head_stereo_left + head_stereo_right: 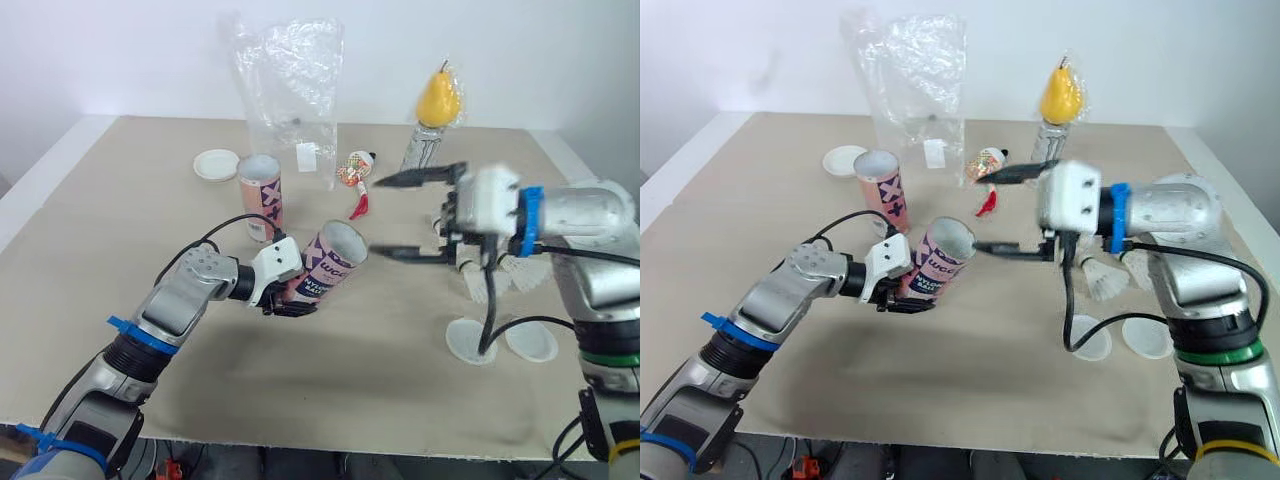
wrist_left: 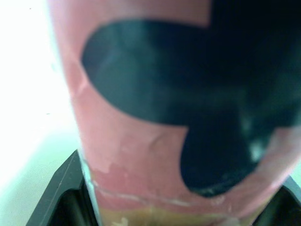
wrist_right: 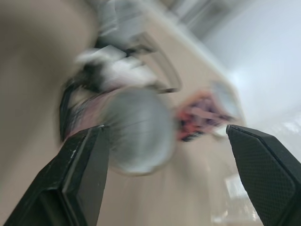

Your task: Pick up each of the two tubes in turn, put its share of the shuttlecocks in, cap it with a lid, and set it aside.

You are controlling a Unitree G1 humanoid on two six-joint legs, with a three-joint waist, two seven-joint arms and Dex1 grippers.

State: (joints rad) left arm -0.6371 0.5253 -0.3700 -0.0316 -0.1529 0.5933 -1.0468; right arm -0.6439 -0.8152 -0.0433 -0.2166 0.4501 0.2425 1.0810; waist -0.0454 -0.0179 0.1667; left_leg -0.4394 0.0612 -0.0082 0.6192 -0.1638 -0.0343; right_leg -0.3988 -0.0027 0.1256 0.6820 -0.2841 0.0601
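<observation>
One tube in hand, filling step.
Left end effector (image 1: 292,303) grips the tilted tube (image 1: 330,262) at frame centre; right end effector (image 1: 375,217) gapes empty and should next fetch a shuttlecock (image 1: 1102,280) at right.

The beige bench (image 1: 110,240) carries an upright pink tube (image 1: 261,195) toward its far side. A white lid (image 1: 216,164) lies just left of that tube, and a clear plastic bag (image 1: 290,90) stands behind it. To the tube's right lie a small patterned ornament with a red tassel (image 1: 357,172) and, farther off, a bottle (image 1: 425,148). Two more white lids (image 1: 531,342) lie well to the tube's right, nearer the robot, with shuttlecocks (image 1: 1102,280) just beyond them.
</observation>
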